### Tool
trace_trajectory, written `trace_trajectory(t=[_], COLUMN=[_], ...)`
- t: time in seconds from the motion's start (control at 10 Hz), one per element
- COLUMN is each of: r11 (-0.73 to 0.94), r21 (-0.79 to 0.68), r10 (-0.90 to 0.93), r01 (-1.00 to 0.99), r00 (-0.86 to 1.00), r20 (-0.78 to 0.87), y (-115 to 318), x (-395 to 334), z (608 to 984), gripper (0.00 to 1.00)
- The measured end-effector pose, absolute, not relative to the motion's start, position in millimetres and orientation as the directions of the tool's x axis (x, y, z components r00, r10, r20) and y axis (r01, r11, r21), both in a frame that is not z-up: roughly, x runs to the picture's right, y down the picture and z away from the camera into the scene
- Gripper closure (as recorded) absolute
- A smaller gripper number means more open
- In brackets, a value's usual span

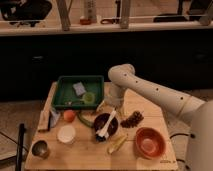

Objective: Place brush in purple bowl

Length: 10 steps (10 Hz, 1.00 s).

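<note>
Brush (106, 125) lying slantwise across purple bowl (114, 131) on desk (146, 108), tool (110, 107) just above its upper end, gripper open; advisable to lift tool straight up without dragging brush out.

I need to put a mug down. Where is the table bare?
Bare wood lies along the front edge, between the white cup and the yellow corn-like item. The middle is crowded: the gripper hangs just behind the purple bowl, with the brush lying across it.
</note>
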<state>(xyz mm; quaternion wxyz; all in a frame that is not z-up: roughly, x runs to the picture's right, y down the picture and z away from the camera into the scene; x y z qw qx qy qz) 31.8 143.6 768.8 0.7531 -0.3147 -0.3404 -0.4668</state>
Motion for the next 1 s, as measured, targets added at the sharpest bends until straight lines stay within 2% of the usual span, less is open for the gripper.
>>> trace_trajectory(t=[1.0], r11=[0.355], r21=[-0.14], r10=[-0.501], r01=[0.924], r00=[0.315], r20=[0.806], y=[143.3], x=[29.3], z=[767.4], gripper=[0.2])
